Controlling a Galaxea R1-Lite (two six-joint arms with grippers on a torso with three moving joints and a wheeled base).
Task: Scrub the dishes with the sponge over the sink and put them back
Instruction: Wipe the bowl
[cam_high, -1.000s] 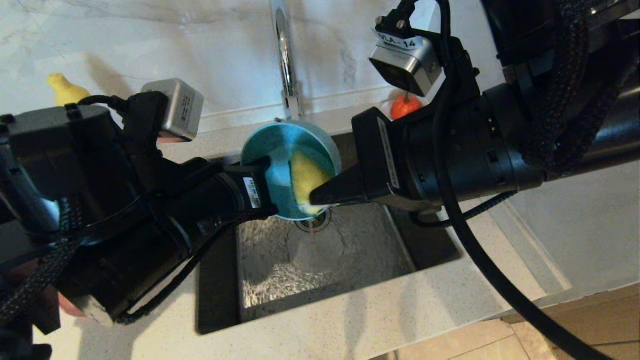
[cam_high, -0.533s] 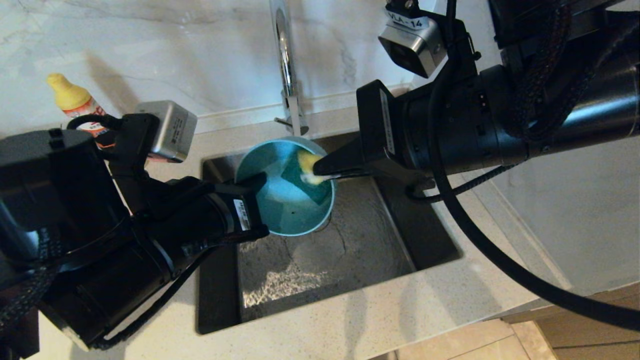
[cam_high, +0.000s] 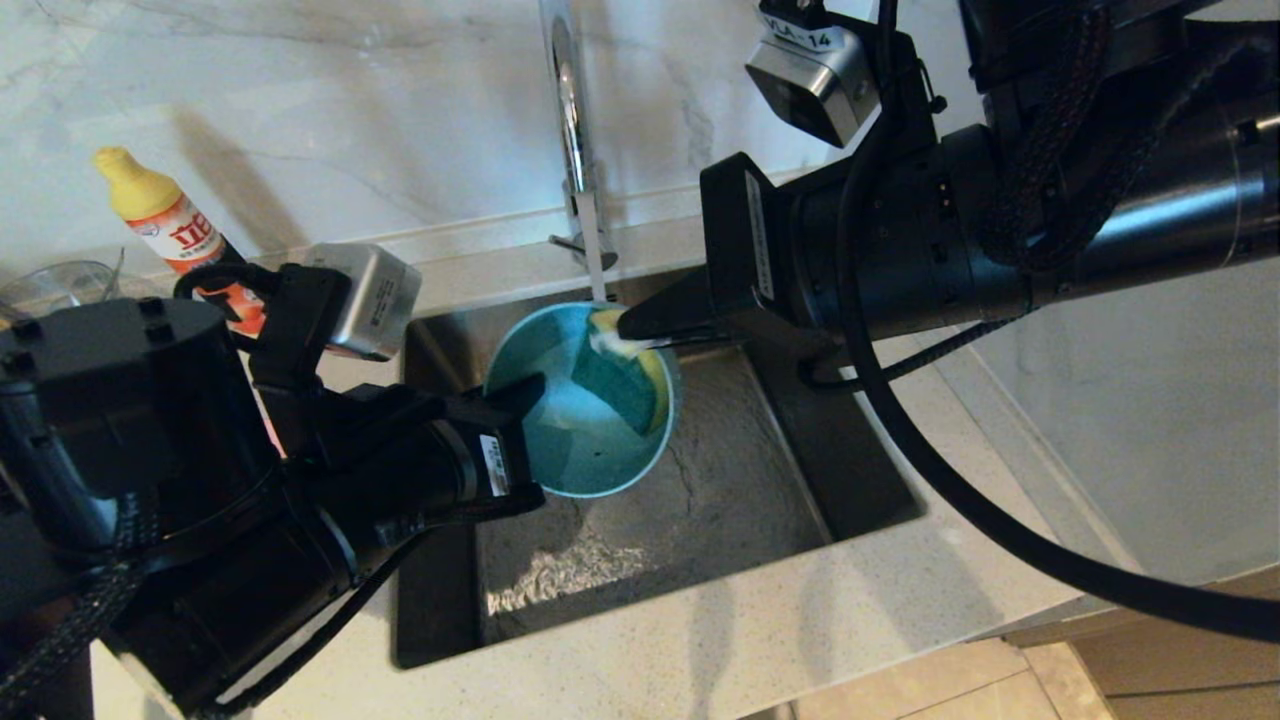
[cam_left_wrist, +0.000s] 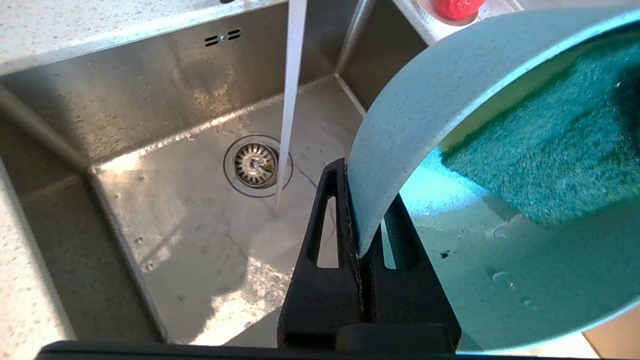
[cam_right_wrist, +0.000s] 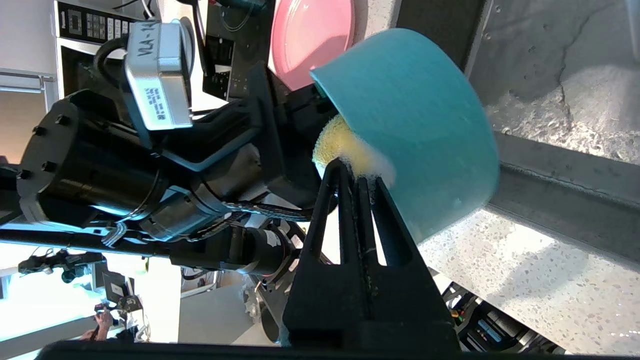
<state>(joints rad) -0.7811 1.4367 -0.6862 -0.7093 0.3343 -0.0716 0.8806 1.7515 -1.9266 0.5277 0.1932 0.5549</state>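
Bowl (cam_high: 585, 425) rim pinched by left hand (cam_high: 525, 395); right hand (cam_high: 630, 335) grips sponge (cam_high: 625, 375) inside; only right wrist view shows pink plate (cam_right_wrist: 310, 37).

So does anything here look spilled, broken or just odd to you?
Nothing looks wrong. The left gripper holds the tilted teal bowl by its rim over the sink, the right gripper presses the sponge inside it, and the faucet's stream lands in the basin.
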